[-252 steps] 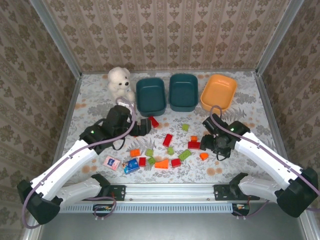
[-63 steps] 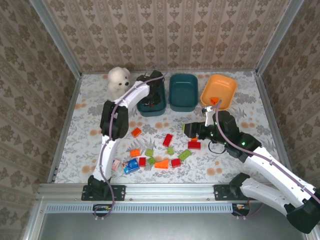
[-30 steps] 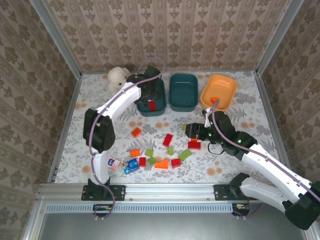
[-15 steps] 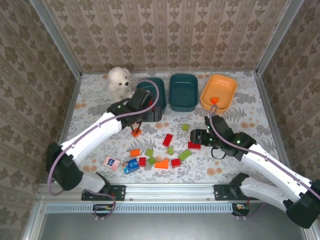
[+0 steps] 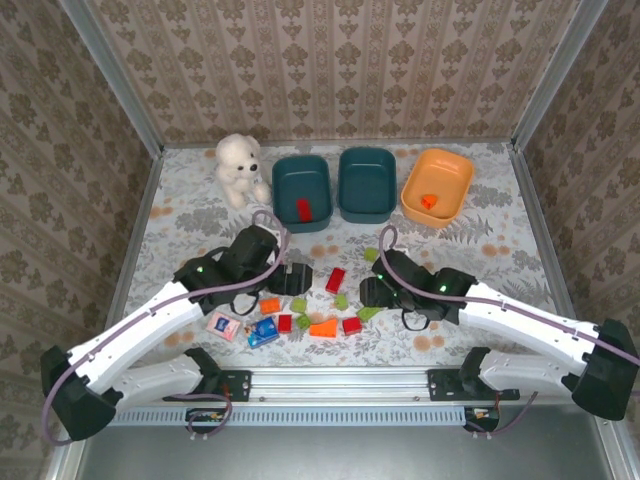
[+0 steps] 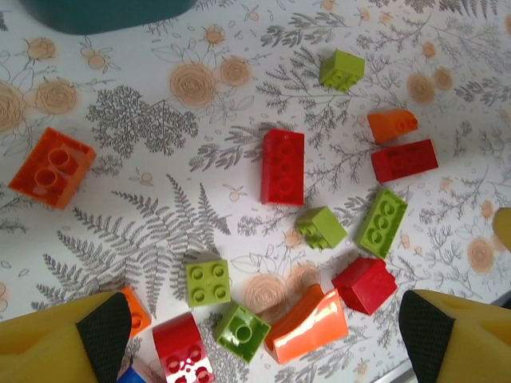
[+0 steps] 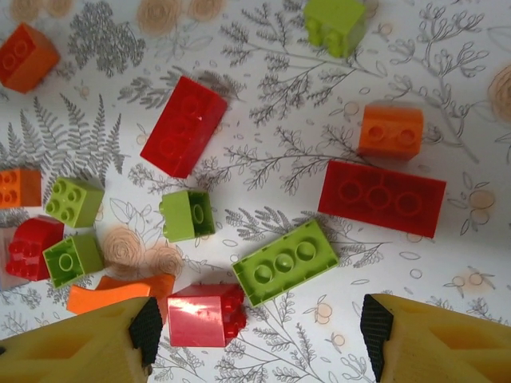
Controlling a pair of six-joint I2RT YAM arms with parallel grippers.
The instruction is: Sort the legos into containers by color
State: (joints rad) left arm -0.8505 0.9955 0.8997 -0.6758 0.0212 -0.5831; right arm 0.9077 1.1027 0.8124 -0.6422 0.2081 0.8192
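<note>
Left fingers (image 6: pixel 48 343) wide, empty; orange sloped plastic brick (image 6: pixel 307 325) between tips. Right fingers (image 7: pixel 431 339) wide, empty; red square plastic brick (image 7: pixel 204 319) between tips.

Cut off or covered
Dark teal plastic tub (image 6: pixel 104 8) clipped above the long red plastic brick (image 6: pixel 283 166); small orange brick (image 6: pixel 140 313) lower-left half behind a finger (image 6: pixel 56 343).

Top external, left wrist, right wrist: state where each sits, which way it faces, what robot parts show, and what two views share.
Top external: above and behind the robot, looking down at the table; left gripper and right gripper show, open.
Left wrist: on that wrist, facing down at legos; own fingers at bottom corners.
Right wrist: likewise; own fingers at bottom corners.
Shared: both wrist views hold the red brick.
</note>
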